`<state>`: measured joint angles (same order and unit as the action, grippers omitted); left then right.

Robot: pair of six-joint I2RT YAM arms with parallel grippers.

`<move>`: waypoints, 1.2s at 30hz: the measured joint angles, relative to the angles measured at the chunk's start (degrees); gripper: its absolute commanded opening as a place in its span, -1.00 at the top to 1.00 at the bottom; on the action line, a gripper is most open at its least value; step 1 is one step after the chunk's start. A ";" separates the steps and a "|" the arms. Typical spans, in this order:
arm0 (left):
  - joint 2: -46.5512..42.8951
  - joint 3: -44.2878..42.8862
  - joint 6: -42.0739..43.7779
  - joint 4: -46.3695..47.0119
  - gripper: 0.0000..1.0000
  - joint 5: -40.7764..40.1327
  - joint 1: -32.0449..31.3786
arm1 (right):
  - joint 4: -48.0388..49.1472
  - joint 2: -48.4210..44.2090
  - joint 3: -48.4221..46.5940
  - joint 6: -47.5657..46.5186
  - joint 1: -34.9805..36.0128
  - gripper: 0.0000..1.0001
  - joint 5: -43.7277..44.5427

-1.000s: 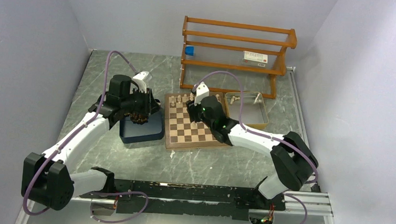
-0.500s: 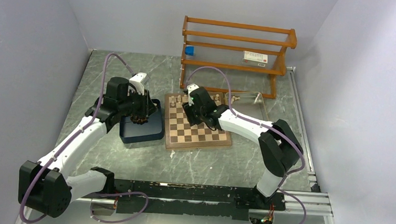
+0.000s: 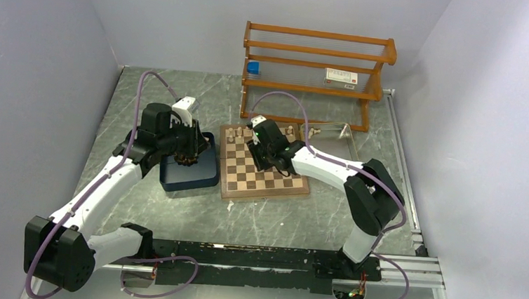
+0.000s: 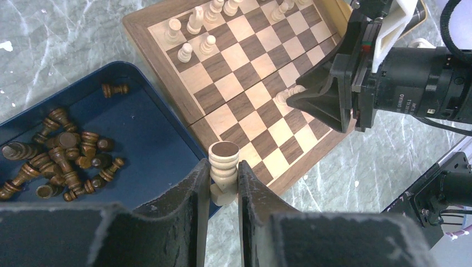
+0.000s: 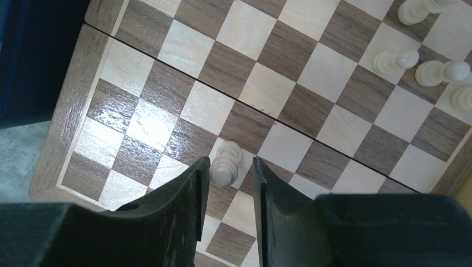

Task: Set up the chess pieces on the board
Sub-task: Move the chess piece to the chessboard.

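Observation:
The board (image 3: pixel 268 183) lies mid-table, with cream chess pieces (image 4: pixel 195 33) along its far rows. My left gripper (image 4: pixel 224 167) hovers over the blue tray's (image 4: pixel 150 128) edge. It is shut on a cream piece (image 4: pixel 224 158) held base up. Dark pieces (image 4: pixel 61 156) lie heaped in that tray. My right gripper (image 5: pixel 231 164) is low over the board (image 5: pixel 250 83), open. Its jaws straddle a cream pawn (image 5: pixel 225 167) that stands on a light square, with a gap on the right side. More cream pieces (image 5: pixel 423 67) stand at the upper right.
A shallow tan tray (image 3: pixel 340 137) sits right of the board. Behind it is a wooden rack (image 3: pixel 317 62). The right arm's wrist (image 4: pixel 401 72) reaches over the board's right side in the left wrist view. Grey walls close in both sides.
My right arm lowered around a cream pawn, its jaws narrowing. My left arm has barely moved and keeps its piece.

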<state>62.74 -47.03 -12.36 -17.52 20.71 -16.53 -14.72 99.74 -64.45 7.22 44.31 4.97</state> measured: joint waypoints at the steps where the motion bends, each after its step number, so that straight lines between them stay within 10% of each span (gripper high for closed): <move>1: 0.00 0.00 0.02 0.02 0.49 -0.02 0.00 | 0.20 -0.35 0.39 0.15 0.00 0.23 0.13; 36: -0.92 0.37 0.37 0.02 0.49 -0.09 0.00 | 2.40 -3.65 1.77 2.19 0.02 0.77 0.42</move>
<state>61.82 -46.65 -11.99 -17.50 20.62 -16.53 -12.32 96.09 -62.67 9.41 44.34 5.39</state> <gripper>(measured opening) 0.259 0.193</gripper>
